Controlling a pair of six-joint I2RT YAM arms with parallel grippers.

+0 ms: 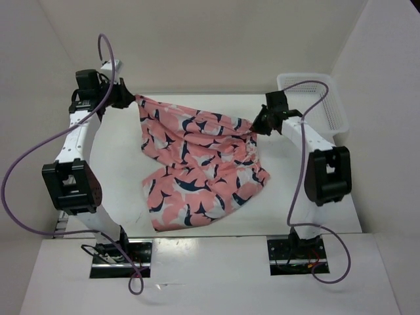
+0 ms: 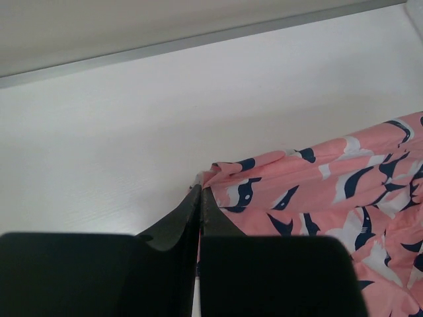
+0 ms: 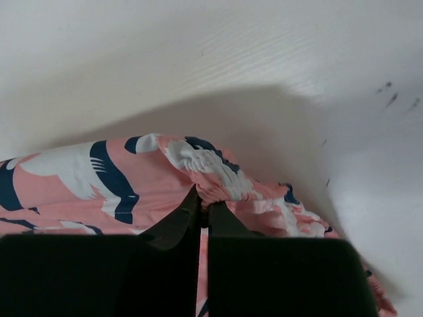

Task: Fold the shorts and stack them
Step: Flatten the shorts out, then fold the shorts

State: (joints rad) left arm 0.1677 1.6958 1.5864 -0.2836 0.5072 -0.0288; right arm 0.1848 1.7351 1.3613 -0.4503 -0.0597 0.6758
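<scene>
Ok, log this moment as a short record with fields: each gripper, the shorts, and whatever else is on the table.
left gripper: shut on one end of the shorts' far edge
right gripper: shut on the other end, on gathered fabric
shorts: spread between both grippers, the rest draping toward the near edge of the table; not yet folded
basket: white mesh, far right corner, apart from the shorts

Soft, matt printed cloth shorts (image 1: 197, 167) drape over a smooth white table (image 1: 115, 164), beside a white plastic mesh basket (image 1: 325, 108).
</scene>
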